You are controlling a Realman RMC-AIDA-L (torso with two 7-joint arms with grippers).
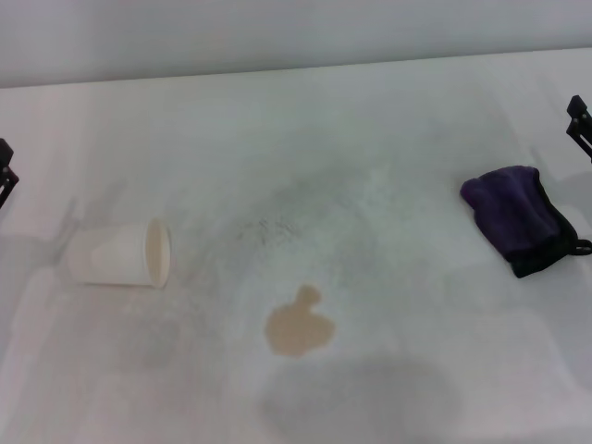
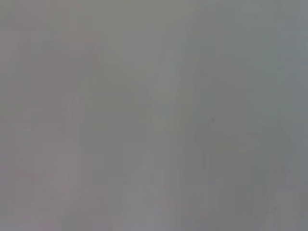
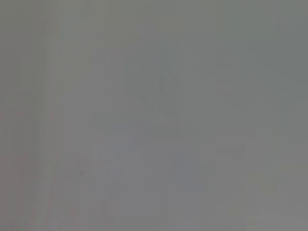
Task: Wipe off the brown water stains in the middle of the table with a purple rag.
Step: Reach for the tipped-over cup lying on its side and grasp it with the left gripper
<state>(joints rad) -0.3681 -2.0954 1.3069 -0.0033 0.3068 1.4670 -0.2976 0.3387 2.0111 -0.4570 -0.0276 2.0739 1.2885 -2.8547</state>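
1. My right gripper (image 1: 579, 120) sits at the table's (image 1: 416, 120) right edge, barely in shot; whether it's wide or narrow, I can't tell. The left gripper (image 1: 6, 171) is parked at the opposite edge, same story.
2. The purple rag (image 1: 520, 217) lies bunched just below and inboard of the right gripper, untouched.
3. The brown water stains (image 1: 298, 326) sit well apart from it, toward centre.
4. Risk, as I judge it: a shallow pinch on that bunched cloth could slip, and a wide sweep could knock the tipped white cup (image 1: 120, 253) beyond the puddle.
5. No writing or labels readable anywhere.
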